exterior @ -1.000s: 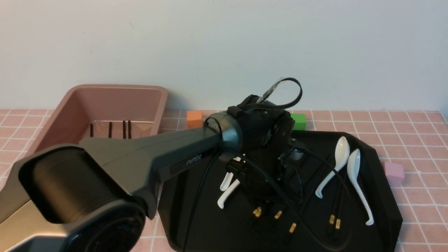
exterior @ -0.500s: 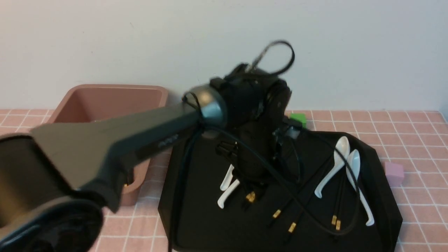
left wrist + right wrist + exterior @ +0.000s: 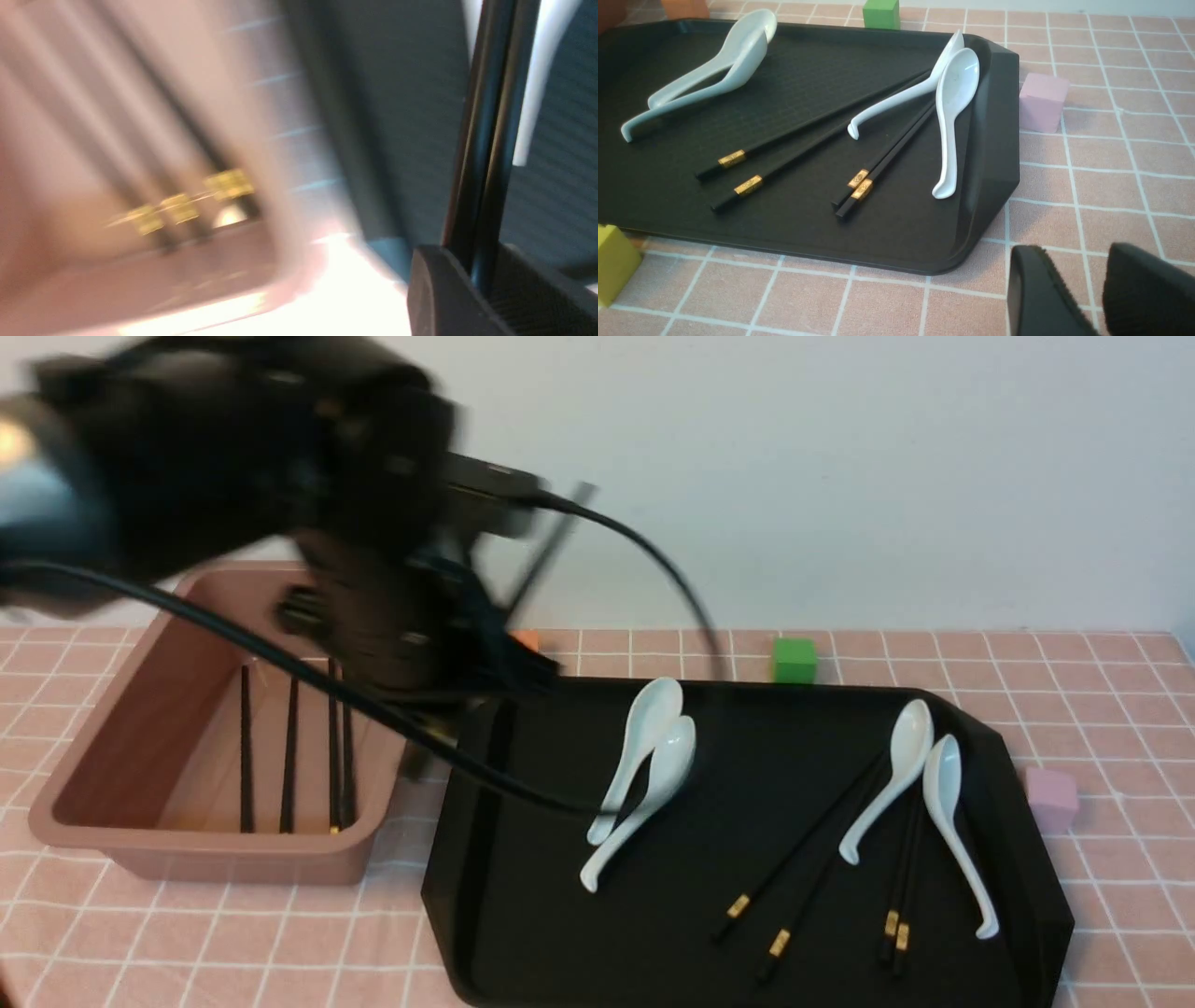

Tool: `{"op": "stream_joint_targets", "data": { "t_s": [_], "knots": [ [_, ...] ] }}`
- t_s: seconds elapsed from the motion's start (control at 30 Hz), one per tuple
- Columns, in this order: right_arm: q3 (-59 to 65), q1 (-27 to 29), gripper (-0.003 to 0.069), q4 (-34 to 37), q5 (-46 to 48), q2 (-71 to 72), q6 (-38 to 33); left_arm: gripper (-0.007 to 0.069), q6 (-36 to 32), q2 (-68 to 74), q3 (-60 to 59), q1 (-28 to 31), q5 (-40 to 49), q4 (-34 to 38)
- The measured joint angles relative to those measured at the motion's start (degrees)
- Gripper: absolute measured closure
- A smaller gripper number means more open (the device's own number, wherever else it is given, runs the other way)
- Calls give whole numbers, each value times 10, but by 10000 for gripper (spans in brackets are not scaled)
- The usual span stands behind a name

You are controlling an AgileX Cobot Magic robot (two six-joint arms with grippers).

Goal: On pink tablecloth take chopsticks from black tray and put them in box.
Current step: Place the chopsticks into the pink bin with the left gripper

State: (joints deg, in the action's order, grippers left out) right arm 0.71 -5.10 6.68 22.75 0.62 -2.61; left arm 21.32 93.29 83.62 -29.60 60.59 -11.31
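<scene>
Clamped tight on two chopsticks; better line up with box lengthwise before letting go.

wall: we see a plain pale grey-white surface behind the desk, bare and evenly lit | light: soft, seemingly from above, though we cannot see its source | shadow: faint dark band where wall meets desk | floor, windows, furniture: outside our views
</scene>
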Motion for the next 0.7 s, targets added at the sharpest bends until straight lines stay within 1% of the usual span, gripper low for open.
{"op": "stream_joint_targets", "data": {
  "t_s": [0.03, 0.13, 0.27, 0.37, 0.5, 0.7],
  "knots": [
    [0, 0, 419, 0, 0, 0, 0, 501, 3, -7, -11, 33, -4, 2],
    [0, 0, 419, 0, 0, 0, 0, 501, 5, -10, -31, 104, -22, 15],
    [0, 0, 419, 0, 0, 0, 0, 501, -6, 16, -36, 153, -51, 37],
    [0, 0, 419, 0, 0, 0, 0, 501, -15, 44, -36, 172, -71, 38],
    [0, 0, 419, 1, 0, 0, 0, 501, -26, 78, -36, 188, -72, 27],
    [0, 0, 419, 1, 0, 0, 0, 501, -28, 115, -36, 194, -87, 3]
  ]
}}
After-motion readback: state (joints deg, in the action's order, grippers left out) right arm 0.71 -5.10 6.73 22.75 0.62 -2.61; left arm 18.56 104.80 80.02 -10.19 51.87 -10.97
